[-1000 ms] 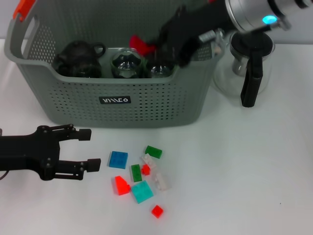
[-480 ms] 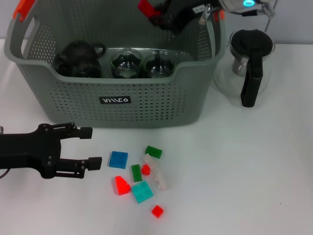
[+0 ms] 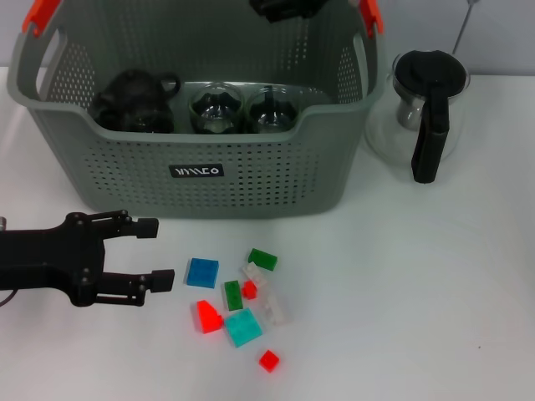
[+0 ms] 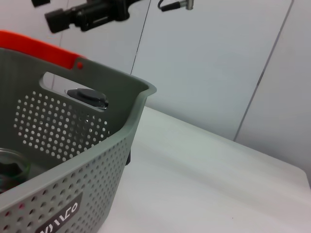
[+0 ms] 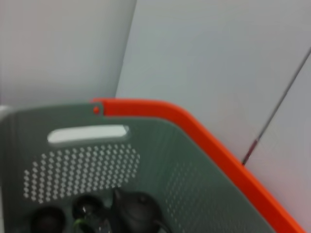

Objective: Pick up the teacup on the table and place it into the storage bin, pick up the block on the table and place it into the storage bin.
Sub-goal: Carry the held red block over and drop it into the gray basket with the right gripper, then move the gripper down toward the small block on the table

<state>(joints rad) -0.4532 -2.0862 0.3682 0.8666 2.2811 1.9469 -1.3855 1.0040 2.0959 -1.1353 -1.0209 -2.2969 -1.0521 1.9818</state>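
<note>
Even, bright overhead light fills the head view; the white table (image 3: 418,292) shows only soft, short shadows under the storage bin (image 3: 251,167) and the glass pitcher (image 3: 422,113). Small glints sit on the glass teacups (image 3: 217,109) inside the bin. The right wrist view is soft and blurred throughout. The left wrist view is sharper, with the bin's near wall slightly soft.

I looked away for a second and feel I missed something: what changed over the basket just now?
The right tool, with a red block in its grip a moment ago, rose from low over the storage bin to the picture's top edge; the block is no longer visible. The left tool, open, and the blocks on the table stayed put.
</note>
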